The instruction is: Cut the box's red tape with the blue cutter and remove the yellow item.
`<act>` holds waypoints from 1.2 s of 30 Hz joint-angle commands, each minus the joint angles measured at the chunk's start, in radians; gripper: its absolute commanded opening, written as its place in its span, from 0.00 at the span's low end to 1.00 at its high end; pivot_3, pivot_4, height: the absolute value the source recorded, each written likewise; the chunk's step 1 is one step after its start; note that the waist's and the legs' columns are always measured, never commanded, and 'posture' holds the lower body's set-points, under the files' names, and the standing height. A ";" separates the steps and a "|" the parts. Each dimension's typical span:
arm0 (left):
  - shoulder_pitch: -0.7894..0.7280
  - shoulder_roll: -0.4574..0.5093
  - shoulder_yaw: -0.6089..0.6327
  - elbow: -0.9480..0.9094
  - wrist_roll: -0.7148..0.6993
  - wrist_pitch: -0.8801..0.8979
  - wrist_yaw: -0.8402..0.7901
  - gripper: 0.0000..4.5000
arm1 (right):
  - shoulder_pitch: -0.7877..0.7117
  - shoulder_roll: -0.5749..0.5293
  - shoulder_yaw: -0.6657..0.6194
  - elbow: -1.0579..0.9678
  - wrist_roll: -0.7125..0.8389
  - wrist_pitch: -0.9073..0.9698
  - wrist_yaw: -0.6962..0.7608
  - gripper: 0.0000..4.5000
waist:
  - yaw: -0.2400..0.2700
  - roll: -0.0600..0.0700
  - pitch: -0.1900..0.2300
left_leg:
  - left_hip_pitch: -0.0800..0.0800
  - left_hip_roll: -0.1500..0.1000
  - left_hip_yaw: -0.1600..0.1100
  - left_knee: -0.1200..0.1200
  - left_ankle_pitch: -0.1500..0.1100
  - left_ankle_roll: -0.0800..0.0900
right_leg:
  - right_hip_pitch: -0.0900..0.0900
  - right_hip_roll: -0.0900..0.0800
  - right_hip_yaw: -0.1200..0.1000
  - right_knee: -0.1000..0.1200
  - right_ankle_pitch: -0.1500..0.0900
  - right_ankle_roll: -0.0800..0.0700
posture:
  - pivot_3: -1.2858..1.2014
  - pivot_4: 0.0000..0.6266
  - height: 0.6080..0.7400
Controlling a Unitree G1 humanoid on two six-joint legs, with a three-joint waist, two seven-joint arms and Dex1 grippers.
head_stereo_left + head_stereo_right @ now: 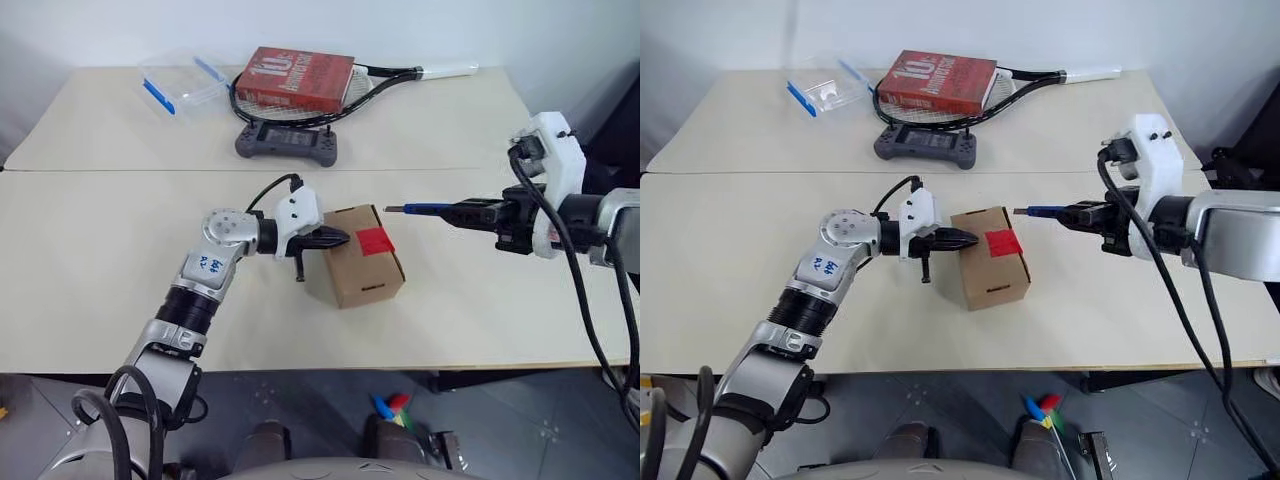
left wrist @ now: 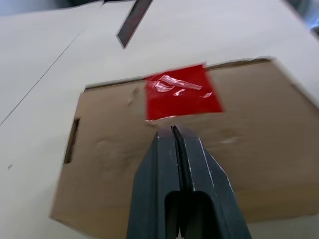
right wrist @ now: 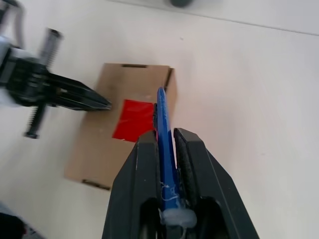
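Brown cardboard box (image 1: 358, 262) sits on the table (image 1: 100, 250), red tape (image 1: 376, 240) on top. Left gripper (image 1: 343, 239), fingers squeezed together, presses its top. Right gripper (image 1: 462, 211) pinches the blue cutter (image 1: 425, 209) beside the box.

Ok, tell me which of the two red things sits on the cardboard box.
The red tape, a small square patch stuck on top of the box. The other red thing, the red book, lies on the racket at the back.
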 commanded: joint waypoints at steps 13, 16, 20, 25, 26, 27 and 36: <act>0.036 -0.029 -0.055 -0.090 0.075 0.069 0.046 0.00 | -0.113 0.138 0.032 0.073 0.017 0.038 -0.156 0.04 | 0.000 0.000 0.000 | 0.000 0.000 0.000 0.000 0.000 0.000 | 0.000 0.000 -0.001 0.000 0.000 0.000 | 0.52 0.24 1.00; 0.043 -0.030 -0.059 -0.105 0.077 0.082 0.046 0.00 | -0.108 0.146 0.036 0.065 0.010 0.044 -0.165 0.04 | 0.000 0.000 0.000 | 0.000 0.000 0.000 0.000 0.000 0.000 | 0.000 0.000 -0.001 0.000 0.000 0.000 | 0.52 0.24 1.00; 0.049 -0.028 -0.062 -0.116 0.079 0.095 0.048 0.00 | -0.099 0.162 0.027 0.064 0.016 0.039 -0.172 0.04 | -0.002 0.000 0.000 | 0.000 0.000 0.000 0.000 0.000 0.000 | 0.000 0.000 -0.001 0.000 0.000 0.000 | 0.52 0.24 1.00; 0.053 -0.028 -0.063 -0.128 0.083 0.108 0.052 0.00 | -0.082 0.176 0.027 0.054 0.017 0.039 -0.178 0.04 | -0.002 0.000 0.000 | 0.000 0.000 0.000 0.000 0.000 0.000 | 0.000 0.000 -0.001 0.000 0.000 0.000 | 0.52 0.24 1.00; 0.053 -0.029 -0.063 -0.129 0.084 0.110 0.053 0.00 | -0.079 0.179 0.028 0.052 0.017 0.039 -0.179 0.04 | -0.002 0.000 0.000 | 0.000 0.000 0.000 0.000 0.000 0.000 | 0.000 0.000 -0.001 0.000 0.000 0.000 | 0.52 0.24 1.00; 0.053 -0.029 -0.064 -0.129 0.084 0.111 0.053 0.00 | -0.076 0.183 0.029 0.050 0.017 0.038 -0.180 0.04 | -0.002 0.000 0.000 | 0.000 0.000 0.000 0.000 0.000 0.000 | 0.000 0.000 -0.001 0.000 0.000 0.000 | 0.52 0.24 1.00; 0.056 -0.025 -0.062 -0.129 0.087 0.118 0.059 0.00 | -0.076 0.178 0.014 0.055 -0.003 0.039 -0.181 0.04 | -0.002 0.000 0.000 | 0.000 0.000 0.000 0.000 0.000 0.000 | 0.000 0.000 -0.001 0.000 0.000 0.000 | 0.52 0.24 1.00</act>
